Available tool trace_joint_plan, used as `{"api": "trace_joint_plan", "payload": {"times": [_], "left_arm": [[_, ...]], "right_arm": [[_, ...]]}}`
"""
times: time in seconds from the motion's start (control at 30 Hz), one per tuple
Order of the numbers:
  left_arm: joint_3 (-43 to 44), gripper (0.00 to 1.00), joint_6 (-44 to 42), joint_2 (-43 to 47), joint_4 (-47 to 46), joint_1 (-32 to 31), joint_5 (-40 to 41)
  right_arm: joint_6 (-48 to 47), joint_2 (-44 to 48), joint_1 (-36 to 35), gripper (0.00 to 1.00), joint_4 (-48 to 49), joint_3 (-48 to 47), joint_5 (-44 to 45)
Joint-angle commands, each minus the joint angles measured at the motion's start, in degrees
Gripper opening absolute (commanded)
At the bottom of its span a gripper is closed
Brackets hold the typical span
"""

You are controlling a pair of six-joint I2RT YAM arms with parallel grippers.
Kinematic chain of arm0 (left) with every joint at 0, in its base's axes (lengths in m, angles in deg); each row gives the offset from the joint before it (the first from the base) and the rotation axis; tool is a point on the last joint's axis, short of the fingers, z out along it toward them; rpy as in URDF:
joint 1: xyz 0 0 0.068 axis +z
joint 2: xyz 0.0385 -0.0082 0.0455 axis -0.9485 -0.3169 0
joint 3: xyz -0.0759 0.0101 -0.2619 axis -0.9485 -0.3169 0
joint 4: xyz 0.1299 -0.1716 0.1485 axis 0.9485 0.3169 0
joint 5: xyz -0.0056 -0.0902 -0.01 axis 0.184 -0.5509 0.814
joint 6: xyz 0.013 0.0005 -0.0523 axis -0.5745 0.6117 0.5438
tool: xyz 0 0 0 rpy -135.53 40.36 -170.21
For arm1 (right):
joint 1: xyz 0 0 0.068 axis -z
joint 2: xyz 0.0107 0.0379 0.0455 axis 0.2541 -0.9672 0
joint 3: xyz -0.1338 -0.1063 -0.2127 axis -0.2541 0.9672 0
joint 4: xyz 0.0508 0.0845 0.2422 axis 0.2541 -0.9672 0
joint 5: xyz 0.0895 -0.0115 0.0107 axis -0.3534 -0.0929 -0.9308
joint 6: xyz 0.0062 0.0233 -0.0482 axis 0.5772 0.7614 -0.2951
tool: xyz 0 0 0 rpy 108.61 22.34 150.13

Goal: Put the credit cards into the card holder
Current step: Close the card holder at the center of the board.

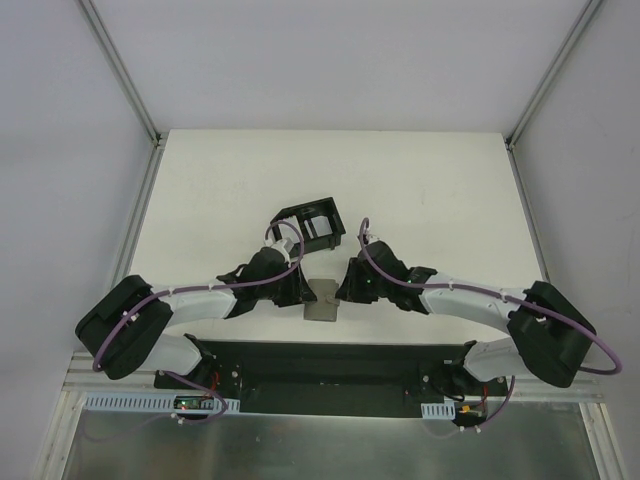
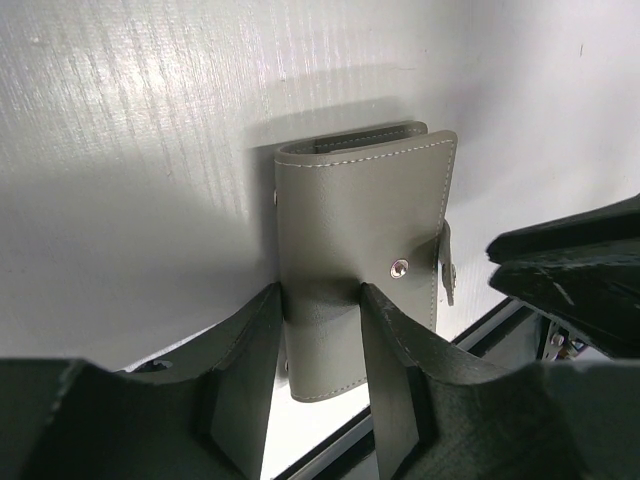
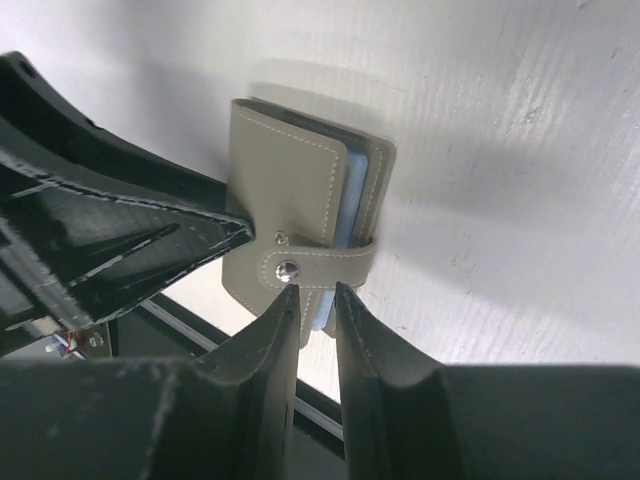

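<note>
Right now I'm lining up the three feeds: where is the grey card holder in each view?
Top external: card holder low centre of the white table.
Left wrist: card holder centre, clamped by the left gripper.
Right wrist: card holder centre-left.
Shared landmark: its closing tab, in both wrist views.

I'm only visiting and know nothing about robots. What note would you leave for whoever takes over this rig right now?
Left gripper: fingers spread over the card holder; grip unclear.
Right gripper: jaws narrow at the holder's edge below its tab; grip unclear.
Holder lies on the table between the arms, with the black tray beyond.
Done: no loose credit cards in view; cannot tell if they are inside.
Left: confirm cards, snap tab shut.
</note>
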Motion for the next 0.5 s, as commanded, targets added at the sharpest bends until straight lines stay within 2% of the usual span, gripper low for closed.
{"api": "trace_joint_plan", "payload": {"times": [0.0, 0.47], "left_arm": [[-1.6, 0.38, -2.0, -1.8, 8.9, -1.2, 3.0], [-0.9, 0.38, -2.4, -4.4, 9.6, -2.5, 3.8]], "right_arm": [[1.3, -3.0, 0.1, 0.23, 3.0, -1.1, -1.9], [0.6, -5.4, 0.3, 0.22, 6.9, -1.6, -3.1]]}}
